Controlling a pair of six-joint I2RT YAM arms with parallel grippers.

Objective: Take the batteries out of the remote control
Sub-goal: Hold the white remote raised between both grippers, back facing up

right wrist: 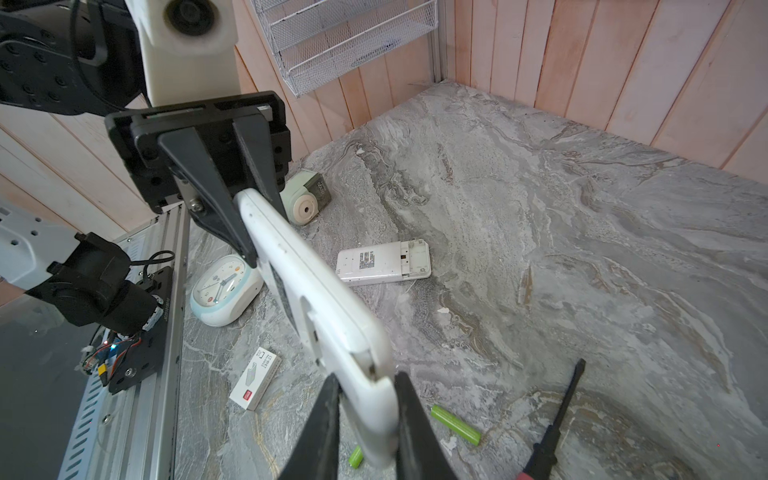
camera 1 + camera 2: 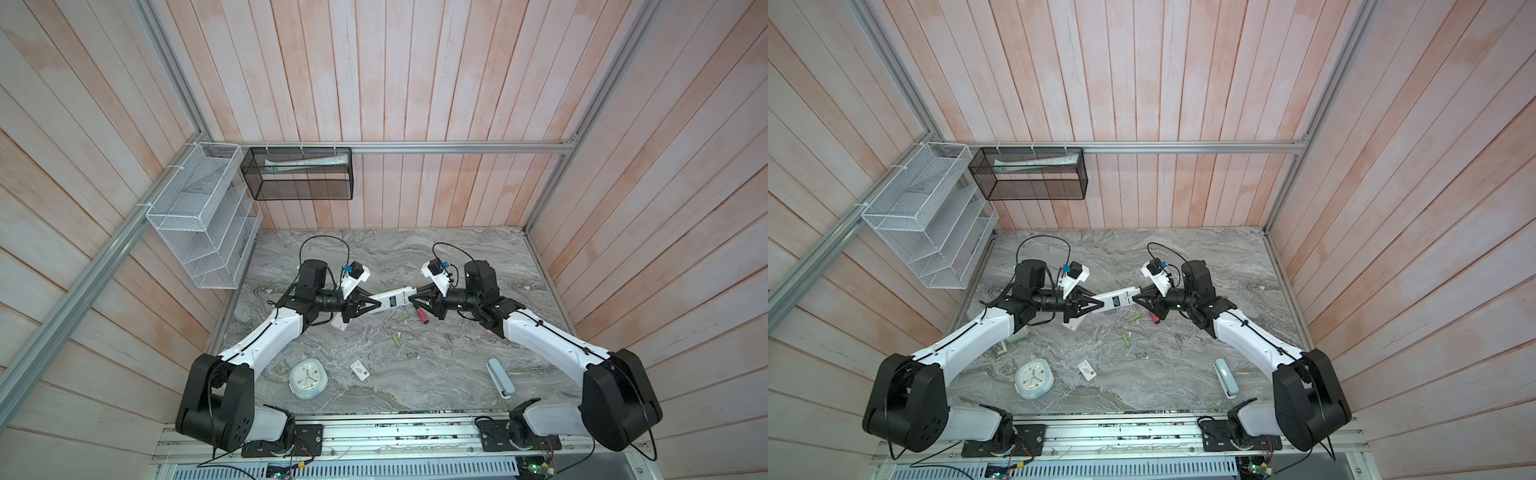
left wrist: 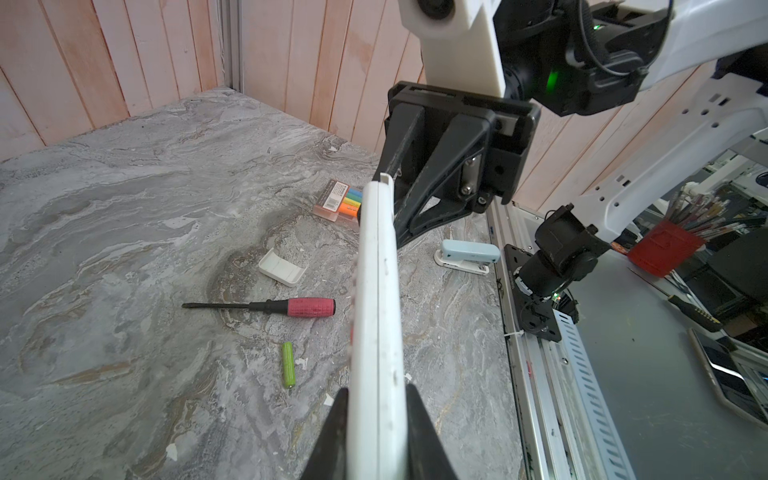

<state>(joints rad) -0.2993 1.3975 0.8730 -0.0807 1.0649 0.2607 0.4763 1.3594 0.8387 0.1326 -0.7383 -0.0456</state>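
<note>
Both top views look down from high, near side, on the whole counter [image 2: 415, 257]; wrist views, close, share the remote [image 3: 376, 311].

A round white-and-pale-blue plastic alarm clock [image 2: 308, 377] lies face up. Near it lies a small white cardboard staple box [image 2: 360, 369]; well apart from it, a pale-blue plastic stapler [image 2: 500, 377].

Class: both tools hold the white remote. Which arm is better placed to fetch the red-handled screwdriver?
Right, probably: the screwdriver lies just beside the right tool, while the left tool holds the remote farther away.
</note>
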